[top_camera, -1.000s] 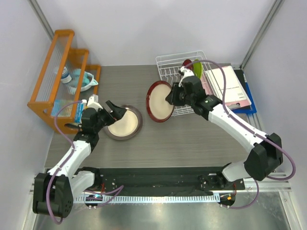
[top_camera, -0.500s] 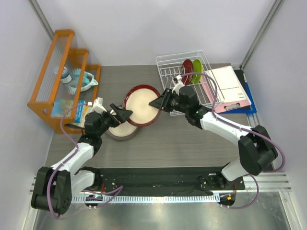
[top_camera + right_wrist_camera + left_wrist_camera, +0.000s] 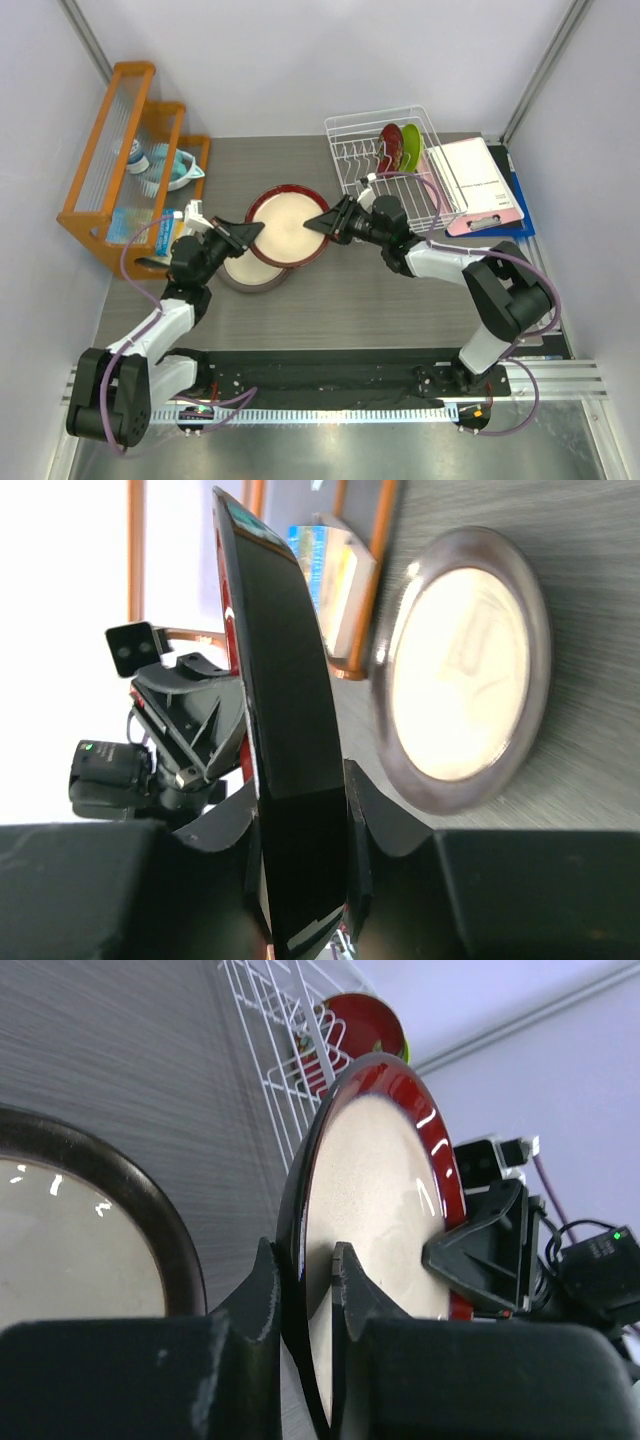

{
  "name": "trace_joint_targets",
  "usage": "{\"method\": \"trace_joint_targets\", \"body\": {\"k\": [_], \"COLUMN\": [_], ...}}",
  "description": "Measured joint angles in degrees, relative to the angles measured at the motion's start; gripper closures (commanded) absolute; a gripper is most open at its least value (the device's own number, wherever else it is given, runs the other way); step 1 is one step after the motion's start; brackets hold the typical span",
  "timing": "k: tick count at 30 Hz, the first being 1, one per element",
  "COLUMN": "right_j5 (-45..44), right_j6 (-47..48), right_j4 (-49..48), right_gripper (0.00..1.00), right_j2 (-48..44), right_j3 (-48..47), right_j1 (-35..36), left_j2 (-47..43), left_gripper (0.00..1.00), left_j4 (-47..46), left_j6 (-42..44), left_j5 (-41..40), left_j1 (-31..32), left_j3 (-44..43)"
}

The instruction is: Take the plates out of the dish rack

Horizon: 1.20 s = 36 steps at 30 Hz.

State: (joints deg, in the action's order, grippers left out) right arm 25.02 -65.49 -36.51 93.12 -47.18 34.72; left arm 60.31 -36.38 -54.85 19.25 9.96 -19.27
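Observation:
The dark-red-rimmed cream plate (image 3: 288,228) hangs tilted above the table, held from both sides. My left gripper (image 3: 252,230) is shut on its left rim, one finger on each face (image 3: 303,1278). On the opposite rim my right gripper (image 3: 318,222) is shut too, clamping the plate's dark underside (image 3: 298,820). Beneath it the grey-rimmed cream plate (image 3: 250,275) lies flat on the table, half covered. The white wire dish rack (image 3: 350,128) at the back holds a small dark red plate (image 3: 391,146) and a lime green plate (image 3: 411,146), both upright between prongs.
An orange wooden shelf (image 3: 128,150) with small items stands at the back left, close to my left arm. A pink clipboard (image 3: 472,180) on a blue folder (image 3: 520,205) lies right of the rack.
My right arm carried the dark-red-rimmed plate leftward from beside the rack to above the grey-rimmed plate. My left gripper, open before, has closed on the plate's left rim.

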Motion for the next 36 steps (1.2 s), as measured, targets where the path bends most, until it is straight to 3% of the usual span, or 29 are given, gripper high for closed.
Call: {"method": "trace_joint_targets", "body": {"k": [2, 3, 5, 10, 16, 21, 28, 36], "right_j5": [0.98, 1.11, 1.44, 2.25, -2.99, -11.78, -19.89, -22.82], "right_j6": [-1.33, -1.51, -1.86, 1.42, 15.3, 24.44, 30.95, 33.68], "right_j4": [-3.26, -4.04, -4.22, 1.51, 23.34, 35.15, 39.71, 42.71], "right_gripper": [0.99, 0.84, 0.64, 0.42, 0.35, 0.32, 0.32, 0.32], "right_j2": [1.44, 1.73, 1.79, 1.66, -2.54, -9.05, -16.81, -18.01], "right_j3": [0.0, 0.0, -0.02, -2.36, -10.51, -15.08, -19.71, -19.37], "right_j1": [-0.37, -0.39, -0.46, 0.11, 2.12, 1.46, 0.28, 0.0], "left_j2": [0.0, -0.02, -0.28, -5.29, -12.83, -16.61, -15.17, -11.41], "left_gripper": [1.0, 1.0, 1.0, 1.0, 1.0, 1.0, 1.0, 1.0], "left_j4": [-1.01, -1.09, -0.96, 3.85, 13.46, 19.39, 32.41, 29.07], "left_j6": [-1.86, -2.1, -2.1, 0.74, 4.94, 8.59, 15.89, 15.72], "left_j5": [-0.85, -1.22, -1.57, -4.04, -7.87, -12.09, -19.78, -21.68], "left_j1": [-0.31, -0.35, -0.33, 0.35, 1.51, 1.55, 0.44, -0.35], "left_j3": [-0.11, -0.11, -0.11, -0.22, -1.68, -3.23, -2.75, -2.27]}}
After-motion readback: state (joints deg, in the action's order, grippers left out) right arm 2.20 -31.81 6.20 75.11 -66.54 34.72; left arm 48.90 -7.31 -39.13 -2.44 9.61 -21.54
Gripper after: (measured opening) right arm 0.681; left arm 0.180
